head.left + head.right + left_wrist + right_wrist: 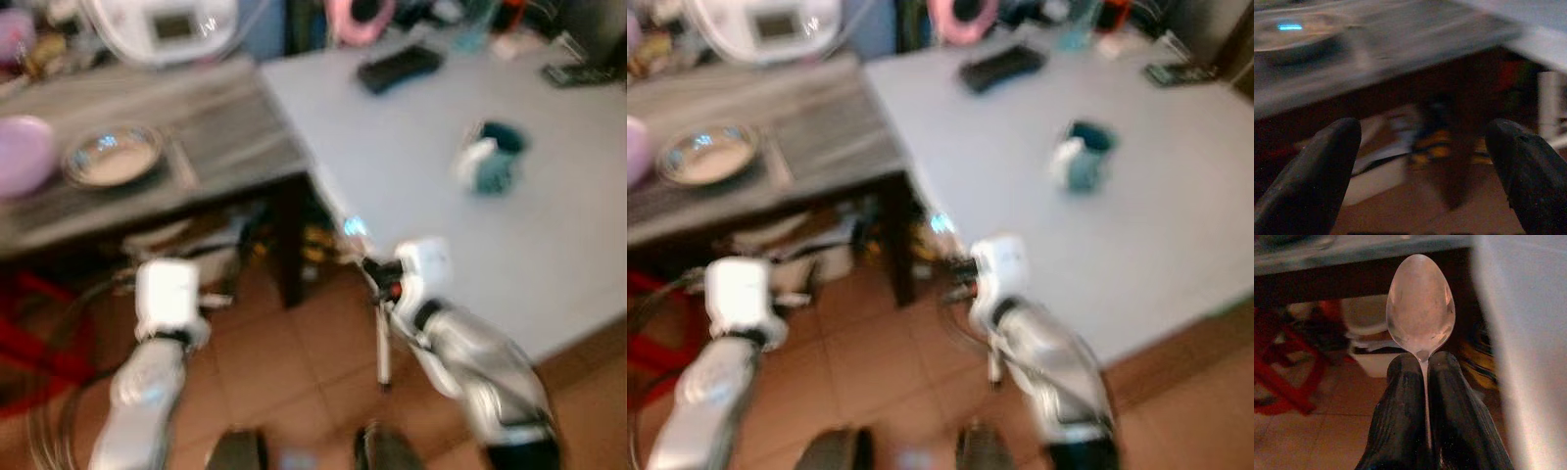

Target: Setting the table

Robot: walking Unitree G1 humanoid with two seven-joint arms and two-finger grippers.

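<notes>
Right gripper (pixel 1422 377) of mine is pinching a spoon (pixel 1420 308) by the handle, bowl sticking out past my fingertips, white table (pixel 411 166) just ahead. Left gripper (pixel 1422 147) is hanging with fingers spread apart, plate (pixel 113 157) on the wooden table (pixel 216 117) up ahead.

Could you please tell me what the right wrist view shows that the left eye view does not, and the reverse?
The right wrist view shows the spoon close up, its bowl pointing away and its neck clamped between the right gripper's shut fingers.

The left eye view shows the white table top with a teal mug and a dark remote, plus a bowl on the grey wooden table, and the left gripper hanging idle.

Both share the grey wooden table's edge, the white table's edge and the tiled floor.
</notes>
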